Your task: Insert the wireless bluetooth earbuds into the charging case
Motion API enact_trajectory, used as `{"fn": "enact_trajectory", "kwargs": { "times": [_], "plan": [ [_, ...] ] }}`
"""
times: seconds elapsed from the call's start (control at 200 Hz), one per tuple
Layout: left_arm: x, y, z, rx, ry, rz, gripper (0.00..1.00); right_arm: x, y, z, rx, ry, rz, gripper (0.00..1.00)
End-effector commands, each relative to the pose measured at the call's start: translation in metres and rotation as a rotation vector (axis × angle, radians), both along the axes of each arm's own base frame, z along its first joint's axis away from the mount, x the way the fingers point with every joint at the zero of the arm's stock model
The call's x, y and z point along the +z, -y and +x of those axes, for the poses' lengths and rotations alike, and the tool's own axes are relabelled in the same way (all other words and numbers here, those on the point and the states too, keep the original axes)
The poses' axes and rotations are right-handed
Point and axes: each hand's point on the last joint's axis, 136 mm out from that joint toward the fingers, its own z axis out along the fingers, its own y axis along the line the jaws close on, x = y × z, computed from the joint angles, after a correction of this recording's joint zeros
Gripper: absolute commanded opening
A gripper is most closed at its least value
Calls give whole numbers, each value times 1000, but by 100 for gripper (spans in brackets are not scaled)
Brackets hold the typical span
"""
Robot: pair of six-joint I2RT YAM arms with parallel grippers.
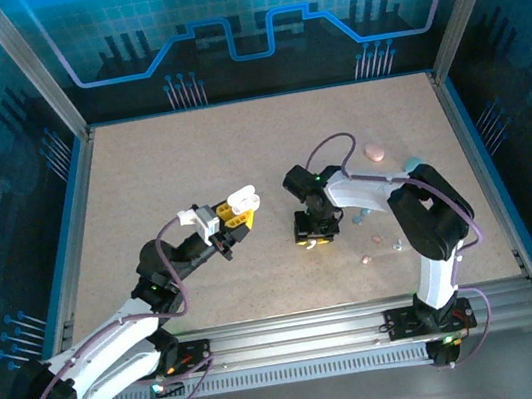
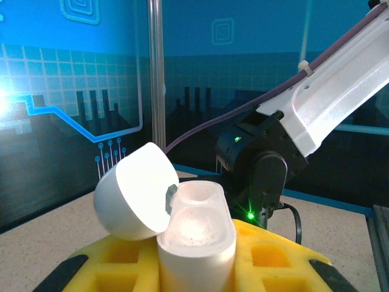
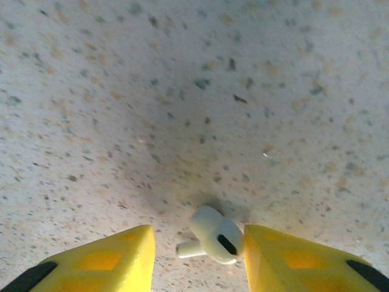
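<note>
My left gripper (image 1: 235, 212) is shut on a white charging case (image 2: 197, 240), held upright above the table with its round lid (image 2: 134, 193) flipped open to the left and both wells empty. My right gripper (image 1: 315, 239) points straight down at the table. Its yellow fingers (image 3: 112, 261) stand open around a whitish earbud (image 3: 216, 234) that lies on the tabletop, stem to the left, close against the right finger. More tiny earbuds lie to the right of that gripper: a pale blue one (image 1: 358, 215), a pink one (image 1: 367, 258) and another pink one (image 1: 377, 239).
A pink case (image 1: 374, 152) and a teal case (image 1: 410, 164) lie at the back right, beside the right arm's elbow. The speckled table (image 1: 169, 164) has blue-edged walls at the back, left and right. The right arm's wrist (image 2: 261, 176) hangs just to the right of the held case.
</note>
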Motion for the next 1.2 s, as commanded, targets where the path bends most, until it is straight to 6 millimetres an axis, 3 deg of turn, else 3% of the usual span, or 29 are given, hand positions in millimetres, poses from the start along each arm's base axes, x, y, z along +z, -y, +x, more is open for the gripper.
{"fn": "enact_trajectory", "kwargs": {
  "times": [0.0,0.365,0.435,0.55,0.82,1.196],
  "plan": [
    [21,0,-3,-5,63,-31,15,0,-1,5,43,10,-29,43],
    [19,0,-3,-6,59,-29,15,5,-5,10,109,49,-36,44],
    [20,0,-3,-3,60,-30,15,7,0,11,119,72,-63,53],
    [19,0,-3,-3,60,-31,15,13,7,13,95,105,-92,56],
    [17,-1,-3,3,60,-30,15,-2,3,3,19,23,-57,51],
    [16,-2,-3,6,60,-31,15,-3,-11,8,69,20,-35,45]
  ]
}}
